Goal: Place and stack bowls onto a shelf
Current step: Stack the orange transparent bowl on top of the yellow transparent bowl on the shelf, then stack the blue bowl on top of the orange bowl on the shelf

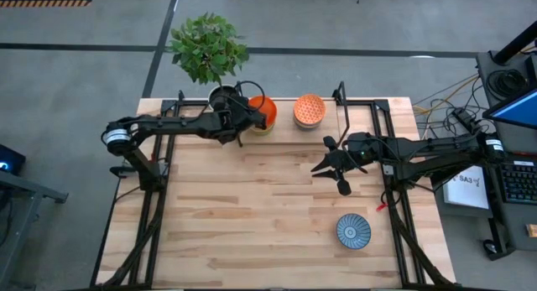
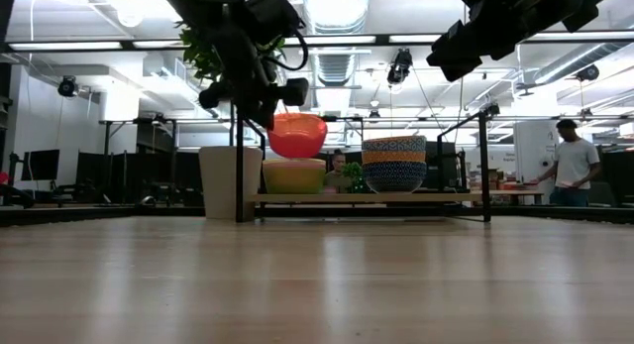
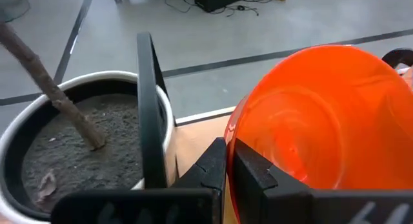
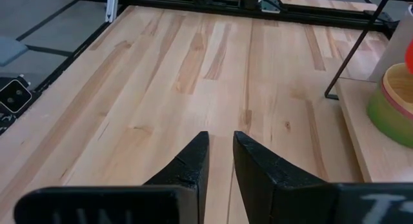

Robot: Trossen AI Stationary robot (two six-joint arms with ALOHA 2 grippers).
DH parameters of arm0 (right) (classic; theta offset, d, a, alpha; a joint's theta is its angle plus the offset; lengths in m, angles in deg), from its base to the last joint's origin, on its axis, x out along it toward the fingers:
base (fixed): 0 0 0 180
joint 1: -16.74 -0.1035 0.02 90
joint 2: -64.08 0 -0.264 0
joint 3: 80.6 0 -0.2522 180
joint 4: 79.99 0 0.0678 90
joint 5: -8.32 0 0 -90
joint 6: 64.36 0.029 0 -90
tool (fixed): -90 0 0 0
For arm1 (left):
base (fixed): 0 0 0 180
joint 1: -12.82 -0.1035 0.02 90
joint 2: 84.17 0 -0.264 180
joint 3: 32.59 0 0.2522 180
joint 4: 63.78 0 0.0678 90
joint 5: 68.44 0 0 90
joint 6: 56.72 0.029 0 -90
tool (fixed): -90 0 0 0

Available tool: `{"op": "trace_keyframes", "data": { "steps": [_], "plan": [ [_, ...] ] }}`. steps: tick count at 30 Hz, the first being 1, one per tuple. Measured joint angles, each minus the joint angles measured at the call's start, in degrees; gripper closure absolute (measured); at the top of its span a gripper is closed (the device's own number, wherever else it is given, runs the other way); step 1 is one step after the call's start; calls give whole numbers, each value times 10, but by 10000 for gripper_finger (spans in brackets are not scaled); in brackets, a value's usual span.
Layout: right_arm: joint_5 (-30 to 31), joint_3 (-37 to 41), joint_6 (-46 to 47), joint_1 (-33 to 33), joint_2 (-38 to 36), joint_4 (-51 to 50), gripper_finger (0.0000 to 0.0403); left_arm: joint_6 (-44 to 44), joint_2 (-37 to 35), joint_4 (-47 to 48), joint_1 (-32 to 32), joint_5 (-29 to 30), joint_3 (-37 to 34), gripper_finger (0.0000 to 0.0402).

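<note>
The left claw (image 1: 244, 116) is out at the far edge of the counter (image 1: 268, 215), pinching the rim of the red-orange bowl (image 2: 297, 135); in the left wrist view its fingers (image 3: 216, 166) are pressed tight on the bowl's wall. From table height the bowl hangs tilted, over a small stack on the left end of the shelf (image 2: 367, 197), touching the yellow bowl (image 2: 294, 174) that tops the stack. The right wrist view shows that yellow bowl nested in a green one (image 4: 386, 114).

Further right on the shelf stands a second stack (image 2: 393, 164), with the dotted orange bowl (image 1: 310, 110) on top and patterned bowls below it. A plant pot (image 3: 84, 146) with a leafy plant (image 1: 206, 48) sits just left of the shelf, beside a black upright post (image 3: 150, 114).

The right claw (image 1: 331, 161) hovers above the middle of the counter, to the right, its fingers slightly parted and holding nothing. A blue-and-white patterned bowl (image 1: 353, 231) lies alone near the right front of the counter. A person (image 2: 573, 163) stands in the room beyond.
</note>
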Motion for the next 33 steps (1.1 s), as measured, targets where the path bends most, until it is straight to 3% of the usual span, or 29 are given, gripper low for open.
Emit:
{"op": "trace_keyframes", "data": {
  "steps": [6,21,28,33],
  "plan": [
    [0,0,0,0,0,0,335,-6,2,-1,0,-1,1,389],
    [0,0,0,0,0,4,319,3,2,7,0,-23,21,294],
    [0,0,1,0,0,4,319,108,1,29,25,-71,56,275],
    [0,0,2,0,0,4,322,165,-1,46,80,-81,61,274]
  ]
}}
